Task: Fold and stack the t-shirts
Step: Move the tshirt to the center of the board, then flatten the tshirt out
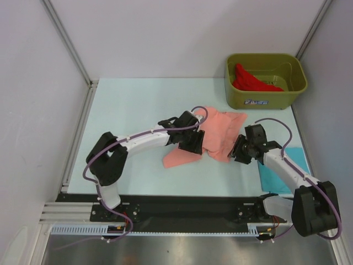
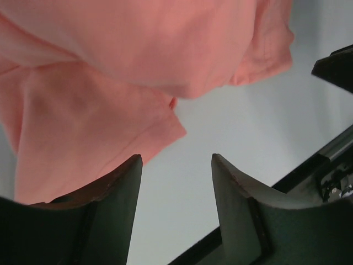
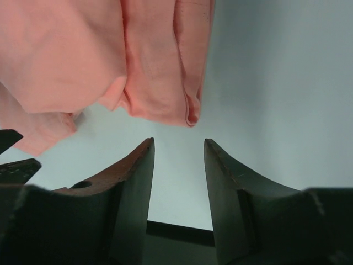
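The salmon-pink t-shirt (image 1: pixel 218 135) lies rumpled in the middle of the table. It fills the top of the left wrist view (image 2: pixel 127 61) and the right wrist view (image 3: pixel 83 55). My left gripper (image 1: pixel 193 144) is open and empty at the shirt's left edge, just above it. My right gripper (image 1: pixel 236 153) is open and empty just off the shirt's right edge. The turquoise-blue t-shirt (image 1: pixel 278 171) lies flat at the right, partly under my right arm. The bright red t-shirt (image 1: pixel 251 81) sits bunched in the olive-green tub (image 1: pixel 266 99).
The tub stands at the back right corner. A metal frame rail (image 1: pixel 77 132) runs along the table's left edge. The black base bar (image 1: pixel 182 207) lies along the near edge.
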`<action>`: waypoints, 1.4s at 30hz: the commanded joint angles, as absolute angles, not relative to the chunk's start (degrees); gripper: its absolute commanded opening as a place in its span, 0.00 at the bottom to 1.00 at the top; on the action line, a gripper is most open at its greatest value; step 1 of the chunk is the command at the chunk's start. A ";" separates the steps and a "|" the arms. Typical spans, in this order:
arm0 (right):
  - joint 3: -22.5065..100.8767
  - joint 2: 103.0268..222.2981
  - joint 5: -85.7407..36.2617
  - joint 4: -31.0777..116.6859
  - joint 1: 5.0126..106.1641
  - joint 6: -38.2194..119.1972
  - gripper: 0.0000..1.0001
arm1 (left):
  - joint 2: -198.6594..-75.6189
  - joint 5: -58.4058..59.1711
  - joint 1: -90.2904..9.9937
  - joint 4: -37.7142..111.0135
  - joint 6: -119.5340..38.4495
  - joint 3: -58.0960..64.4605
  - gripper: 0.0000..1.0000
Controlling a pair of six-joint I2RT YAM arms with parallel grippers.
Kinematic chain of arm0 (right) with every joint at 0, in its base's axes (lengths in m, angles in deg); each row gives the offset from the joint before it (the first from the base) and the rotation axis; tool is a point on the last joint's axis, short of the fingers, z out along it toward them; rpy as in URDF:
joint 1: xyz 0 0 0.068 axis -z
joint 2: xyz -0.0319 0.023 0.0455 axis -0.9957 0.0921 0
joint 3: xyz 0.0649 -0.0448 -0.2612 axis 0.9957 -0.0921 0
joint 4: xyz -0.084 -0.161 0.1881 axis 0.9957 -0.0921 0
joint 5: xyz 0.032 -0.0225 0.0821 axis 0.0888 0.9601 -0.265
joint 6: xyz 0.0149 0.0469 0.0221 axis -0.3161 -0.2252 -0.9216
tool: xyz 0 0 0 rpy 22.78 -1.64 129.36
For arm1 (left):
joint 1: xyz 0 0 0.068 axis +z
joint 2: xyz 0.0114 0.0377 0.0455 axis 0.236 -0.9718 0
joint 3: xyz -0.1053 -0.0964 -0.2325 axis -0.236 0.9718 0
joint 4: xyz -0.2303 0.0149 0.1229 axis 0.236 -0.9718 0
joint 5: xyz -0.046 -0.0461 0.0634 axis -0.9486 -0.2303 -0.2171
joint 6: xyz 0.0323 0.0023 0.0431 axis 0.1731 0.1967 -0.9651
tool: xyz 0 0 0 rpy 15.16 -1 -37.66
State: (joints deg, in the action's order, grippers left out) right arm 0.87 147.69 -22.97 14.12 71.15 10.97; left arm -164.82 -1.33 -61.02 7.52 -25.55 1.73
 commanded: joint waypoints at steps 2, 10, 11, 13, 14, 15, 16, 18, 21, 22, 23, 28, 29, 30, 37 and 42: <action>0.90 151.97 -27.20 20.63 71.80 12.76 0.49 | -171.50 2.66 -63.92 8.10 -25.75 -6.54 0.58; 1.26 158.66 -29.05 23.01 73.03 11.97 0.48 | -180.29 8.20 -65.68 1.68 -25.23 -15.35 0.50; 1.34 159.10 -29.05 22.92 73.03 11.88 0.47 | -180.38 8.47 -65.77 1.41 -25.05 -15.35 0.48; 1.08 159.89 -28.44 23.27 73.03 11.79 0.47 | -180.12 8.47 -65.85 1.41 -24.96 -14.65 0.48; 0.91 160.15 -28.52 23.62 73.03 11.71 0.47 | -179.95 9.51 -65.86 1.41 -24.96 -14.13 0.48; 0.64 160.42 -28.79 24.06 73.03 11.79 0.46 | -179.60 10.48 -65.94 0.98 -24.96 -13.95 0.48; 0.73 161.38 -28.87 24.76 73.03 11.62 0.46 | -179.51 10.66 -65.94 0.97 -24.79 -13.77 0.48; 0.81 162.35 -28.88 25.29 72.94 11.71 0.43 | -178.89 11.01 -65.94 0.97 -24.96 -12.63 0.47; 1.69 164.20 -28.53 24.77 73.03 11.97 0.30 | -178.28 11.98 -65.86 0.97 -25.93 -11.75 0.35; 2.04 164.37 -28.79 24.42 73.03 12.06 0.27 | -178.28 11.81 -65.86 1.15 -26.28 -11.66 0.31; 2.13 164.11 -28.70 24.07 72.94 12.06 0.25 | -178.36 11.63 -65.86 1.32 -26.63 -11.66 0.21; 4.50 160.25 -26.33 18.73 72.41 13.73 0.07 | -176.18 14.88 -64.28 -0.78 -27.77 -10.96 0.00; 6.25 158.85 -25.54 17.57 72.24 14.08 0.00 | -172.69 16.80 -63.75 -1.05 -27.78 -9.39 0.00; 7.22 158.32 -25.28 15.38 71.80 14.43 0.00 | -170.65 17.77 -63.31 -1.92 -28.04 -8.33 0.00; 17.24 154.62 -20.97 6.93 67.85 19.35 0.00 | -147.98 19.90 -52.61 -7.99 -29.62 1.50 0.00; 22.78 151.99 -18.33 3.42 67.14 21.02 0.00 | -136.73 22.35 -47.76 -13.17 -31.81 3.72 0.00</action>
State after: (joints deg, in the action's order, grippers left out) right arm 19.06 154.44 -21.79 7.74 67.28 18.35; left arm -140.65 19.93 -48.78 -7.39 -29.07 2.12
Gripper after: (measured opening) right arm 0.017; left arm 0.014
